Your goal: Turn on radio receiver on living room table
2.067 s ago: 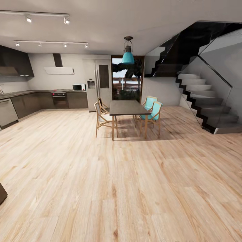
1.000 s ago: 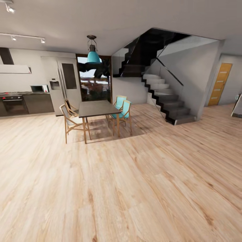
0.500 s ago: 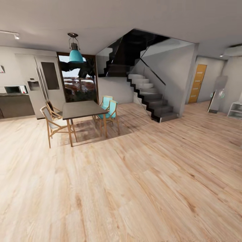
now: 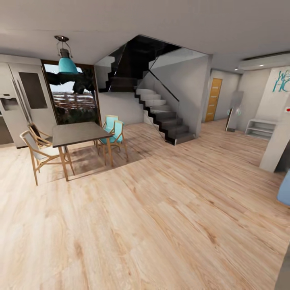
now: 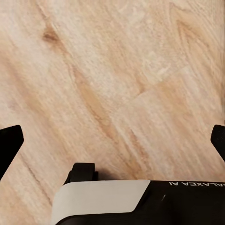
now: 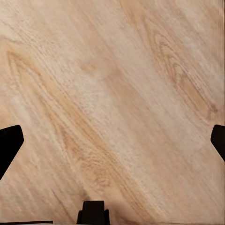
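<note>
Head view: I'm on my way, facing the kitchen-dining end, not the living room. Dark dining table [image 4: 76, 133] with wooden chairs and two turquoise chairs [image 4: 112, 131] sits left of centre under a teal pendant lamp [image 4: 67, 64]; fridge [image 4: 20, 104] at the far left edge, black staircase [image 4: 159, 114] behind glass in the middle, orange door [image 4: 213, 100] down the hall, low white shelf [image 4: 259, 129] on the right. That dark table is the wrong one. The radio receiver isn't anywhere here, only the edge of a grey table in the bottom right corner, so I can't place it; my guess is the radio lies off to the right, where a blue edge [image 4: 284, 193] pokes in, maybe a sofa, but it's cut off and too little shows to say. To do this step well: turn the base toward that side slowly, keep arms tucked, give the white pillar [image 4: 278, 145] on the right room, and don't reach until the red radio is in sight. Left wrist view: my left gripper [image 5: 112, 140] points down at light wood floor [image 5: 117, 84], black fingertips [image 5: 9, 145] at opposite frame edges, so spread wide, nothing between them. Right wrist view: right gripper [image 6: 112, 140] the same, tips [image 6: 9, 145] far apart over bare planks [image 6: 112, 93], empty. Wall lettering top right in the head view is clipped, unreadable.
</note>
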